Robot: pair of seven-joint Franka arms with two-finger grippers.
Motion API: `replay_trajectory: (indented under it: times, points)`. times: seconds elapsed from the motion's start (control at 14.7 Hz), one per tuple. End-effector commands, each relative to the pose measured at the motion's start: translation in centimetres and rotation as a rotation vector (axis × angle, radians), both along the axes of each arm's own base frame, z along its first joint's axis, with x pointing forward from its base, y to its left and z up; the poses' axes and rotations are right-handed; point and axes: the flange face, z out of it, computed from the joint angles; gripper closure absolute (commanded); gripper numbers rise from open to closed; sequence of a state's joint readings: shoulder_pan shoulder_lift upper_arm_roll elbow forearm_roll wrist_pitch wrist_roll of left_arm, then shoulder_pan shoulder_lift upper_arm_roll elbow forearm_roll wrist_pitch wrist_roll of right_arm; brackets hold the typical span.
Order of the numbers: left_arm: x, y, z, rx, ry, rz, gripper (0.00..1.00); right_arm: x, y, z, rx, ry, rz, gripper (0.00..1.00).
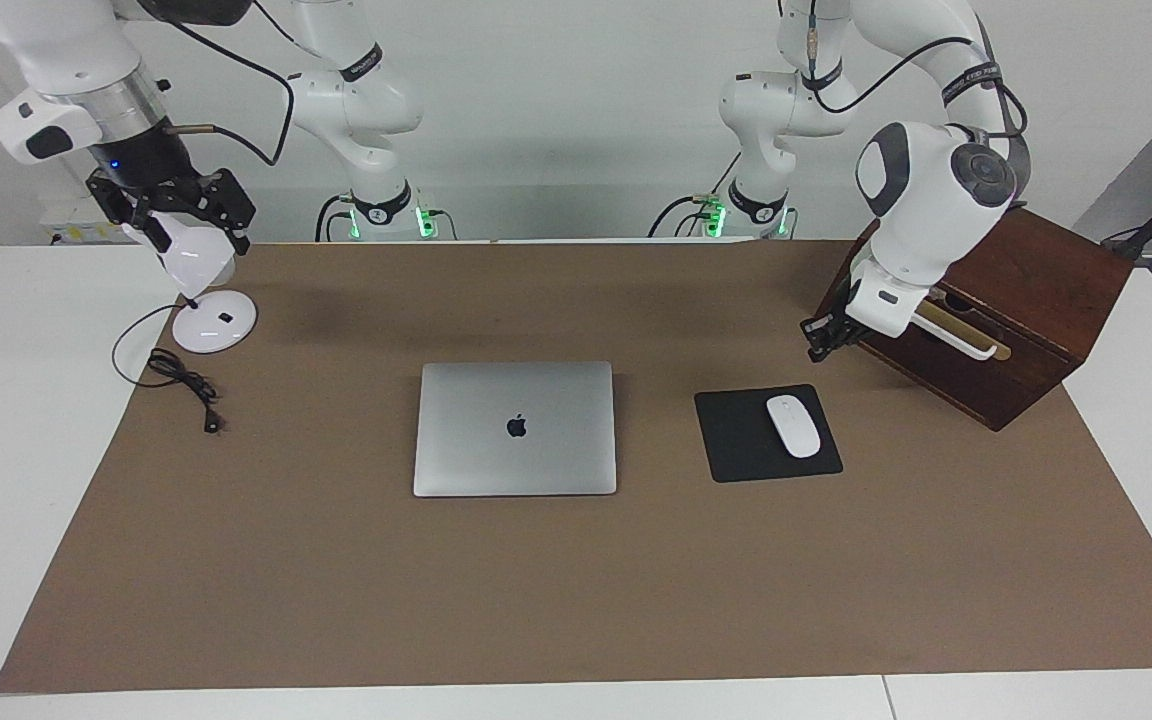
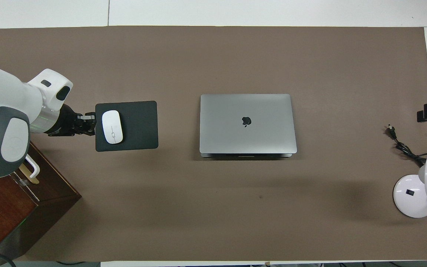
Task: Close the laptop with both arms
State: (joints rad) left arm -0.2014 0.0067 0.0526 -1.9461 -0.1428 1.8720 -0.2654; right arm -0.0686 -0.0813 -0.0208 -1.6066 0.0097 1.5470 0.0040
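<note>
The silver-grey laptop (image 1: 514,428) lies shut and flat at the middle of the brown mat, apple logo up; it also shows in the overhead view (image 2: 248,124). My left gripper (image 1: 820,342) hangs in the air beside the wooden box, above the mat next to the mouse pad, apart from the laptop; it shows in the overhead view (image 2: 86,124) just off the pad's edge. My right gripper (image 1: 186,232) is raised at the right arm's end of the table, open, straddling the white lamp head (image 1: 193,258). Neither gripper touches the laptop.
A black mouse pad (image 1: 736,440) with a white mouse (image 1: 794,426) lies beside the laptop toward the left arm's end. A dark wooden box (image 1: 1006,300) stands near the left arm. A white lamp base (image 1: 214,322) and black cable (image 1: 181,380) sit at the right arm's end.
</note>
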Motion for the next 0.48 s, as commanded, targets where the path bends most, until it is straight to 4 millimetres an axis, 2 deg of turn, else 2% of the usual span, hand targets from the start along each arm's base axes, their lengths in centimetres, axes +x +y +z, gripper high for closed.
replay_trajectory:
  times: [0.0,0.14,0.27,0.34,0.41]
  points:
    - [-3.0,1.8,3.1,0.011,0.039,-0.012,1.0,-0.4,-0.3,0.6,-0.041,0.006,0.022,0.0]
    - [-4.1,3.9,4.1,0.008,0.078,-0.024,1.0,-0.3,-0.3,0.6,-0.041,0.004,0.022,0.0]
    - [-3.7,4.0,4.0,0.004,0.066,-0.049,1.0,-0.3,-0.3,0.6,-0.041,0.003,0.022,0.0]
    - [-3.2,4.4,3.7,0.005,0.057,-0.037,0.91,-0.3,-0.4,0.7,-0.041,0.001,0.021,0.0]
    - [-2.5,5.5,2.9,0.005,0.06,-0.01,0.76,-0.3,-0.4,0.6,-0.041,0.003,0.021,0.0]
